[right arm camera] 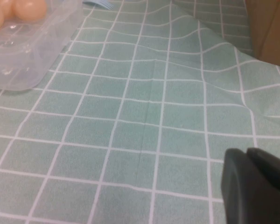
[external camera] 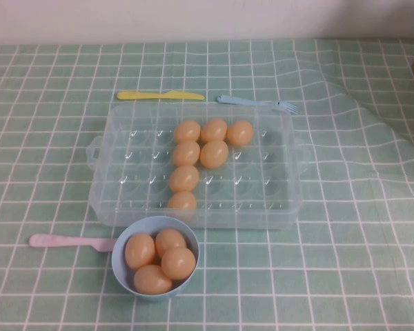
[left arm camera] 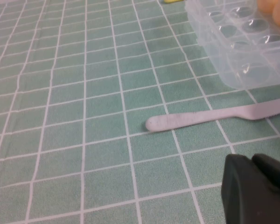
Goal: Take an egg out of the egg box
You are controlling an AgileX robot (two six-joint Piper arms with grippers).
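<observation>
The clear plastic egg box (external camera: 124,172) lies in the middle of the table. Several glossy orange-tan eggs sit in its dimples, one of them at the front edge (external camera: 182,203) and another at the back right (external camera: 240,132). The box's corner shows in the left wrist view (left arm camera: 242,56) and in the right wrist view (right arm camera: 23,51) with eggs (right arm camera: 30,8). My left gripper (left arm camera: 252,161) is shut and empty, over the cloth left of the box. My right gripper (right arm camera: 246,151) is shut and empty, over the cloth right of the box. Neither gripper shows in the high view.
A light-blue bowl (external camera: 121,265) holding several eggs stands in front of the box. A pink knife (external camera: 69,241) lies left of the bowl, also in the left wrist view (left arm camera: 210,116). A yellow knife (external camera: 159,95) and a blue fork (external camera: 259,103) lie behind the box. The checked cloth is rumpled at right.
</observation>
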